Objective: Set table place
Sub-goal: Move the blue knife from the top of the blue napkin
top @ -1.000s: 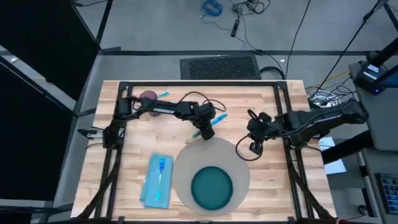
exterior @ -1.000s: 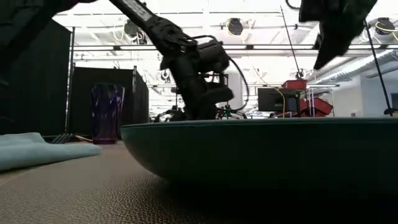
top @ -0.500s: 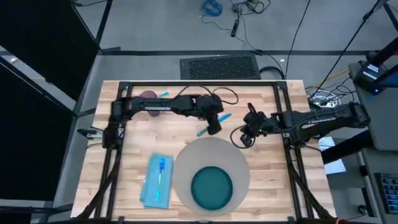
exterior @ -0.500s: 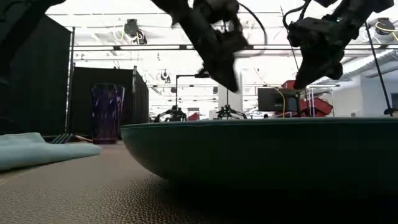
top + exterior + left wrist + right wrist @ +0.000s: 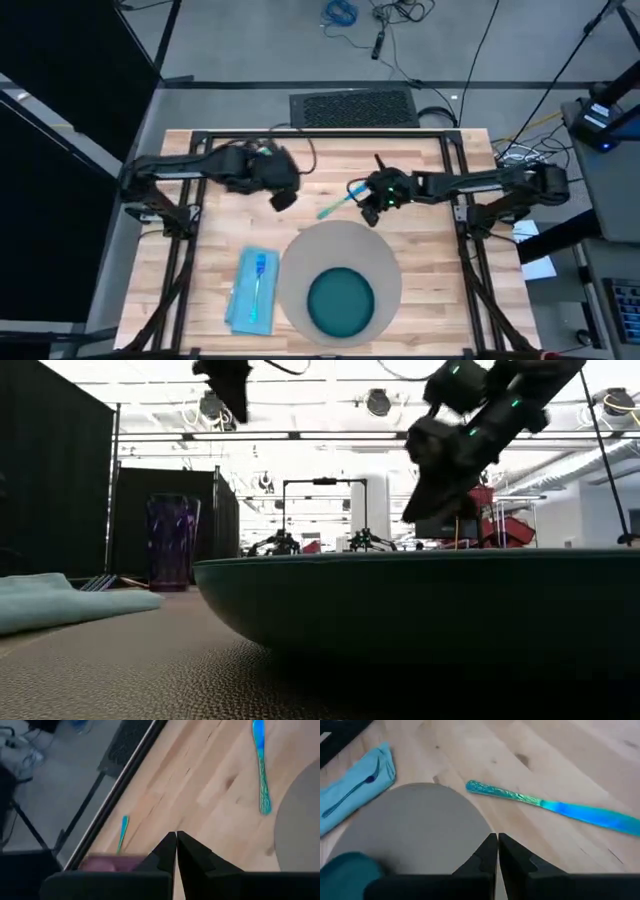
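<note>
The right claw [image 5: 372, 207] hangs above the table [image 5: 420, 290] with its two fingers [image 5: 487, 851] pressed together, grasping nothing. The blue knife [image 5: 555, 807] lies flat on the wood just ahead of its fingertips, apart from them. The round grey placemat [image 5: 340, 278] spreads right beneath and in front of this claw, its rim close to the knife's handle end, and the teal bowl [image 5: 340, 300] sits on the mat farther off. Beyond the mat, a folded blue napkin [image 5: 252, 290] carries a spoon [image 5: 350, 795].

The left claw [image 5: 282, 201] hovers over bare wood, also clenched and empty. A purple cup [image 5: 172, 543] stands behind it near the table's far edge, with another blue utensil [image 5: 121, 834] beside it.
</note>
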Controlling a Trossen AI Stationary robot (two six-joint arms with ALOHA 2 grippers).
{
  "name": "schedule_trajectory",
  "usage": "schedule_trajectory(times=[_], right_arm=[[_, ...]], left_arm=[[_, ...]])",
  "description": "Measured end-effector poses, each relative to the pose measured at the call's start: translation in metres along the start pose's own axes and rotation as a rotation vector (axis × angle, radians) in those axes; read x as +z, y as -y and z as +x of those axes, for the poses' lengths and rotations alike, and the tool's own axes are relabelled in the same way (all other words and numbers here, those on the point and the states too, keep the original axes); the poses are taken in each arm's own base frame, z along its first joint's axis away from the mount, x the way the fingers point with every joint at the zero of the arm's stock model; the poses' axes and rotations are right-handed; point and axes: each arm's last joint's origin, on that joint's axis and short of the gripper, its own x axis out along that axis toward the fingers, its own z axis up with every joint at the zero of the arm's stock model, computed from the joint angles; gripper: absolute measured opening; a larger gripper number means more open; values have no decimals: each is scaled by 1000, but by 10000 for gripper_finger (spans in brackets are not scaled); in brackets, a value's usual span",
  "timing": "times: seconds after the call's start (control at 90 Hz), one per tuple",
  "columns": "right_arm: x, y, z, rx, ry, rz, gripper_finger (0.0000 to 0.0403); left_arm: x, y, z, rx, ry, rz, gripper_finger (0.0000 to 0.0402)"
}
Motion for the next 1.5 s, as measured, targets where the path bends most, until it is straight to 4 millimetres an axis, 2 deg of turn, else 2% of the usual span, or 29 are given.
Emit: schedule_trajectory(times=[0.233,0.478,0.722,0.967,1.156,1.5], right_arm=[[12,11,39,-46,-42,-29,0],[34,6,79,14,-87,-49,0],[42,-11,104,50,-125,-78,0],[39,-10,127,23,-196,-80,0],[35,-9,129,12,-226,-90,0],[17,-6,107,-89,-471,-113,0]], left_arm=[[-47,-13,-26,27,3,-85,0],[-79,-18,-19,45,-8,-132,0],[-95,-15,-4,72,-55,-97,0],[-95,-14,-3,64,-56,-101,0],[-95,-14,-3,62,-57,-95,0],[-96,-14,-3,56,-62,-93,0]])
